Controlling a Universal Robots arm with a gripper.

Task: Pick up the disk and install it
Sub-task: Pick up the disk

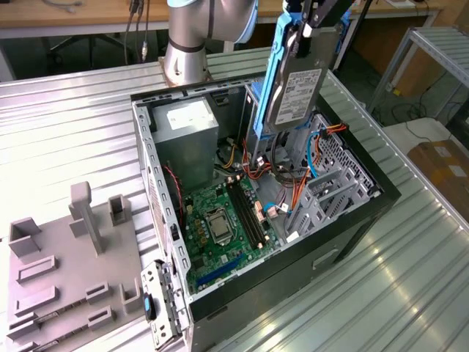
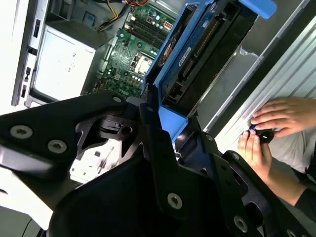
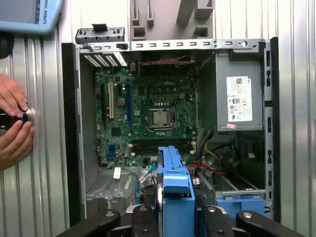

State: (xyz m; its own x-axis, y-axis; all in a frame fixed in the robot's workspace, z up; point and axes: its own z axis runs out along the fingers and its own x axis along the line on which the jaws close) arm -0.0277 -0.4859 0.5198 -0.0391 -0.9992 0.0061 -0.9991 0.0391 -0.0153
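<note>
Blue-railed and silver-grey, the disk (image 1: 294,86) hangs upright in the upper middle of the exterior view, over the far side of the open computer case (image 1: 150,158). The gripper (image 1: 311,22) is closed narrowly on the disk's upper end, carrying it. A person's hands (image 3: 15,128) rest on the table beside the case.

Exterior view high, oblique, set back, looking down on the open case (image 1: 146,147) with arm base (image 1: 185,59) at its twelve o'clock, first wrist view straight down past the disk (image 3: 175,197), second wrist view closer, tilted, all sharing the motherboard (image 1: 198,242).
</note>
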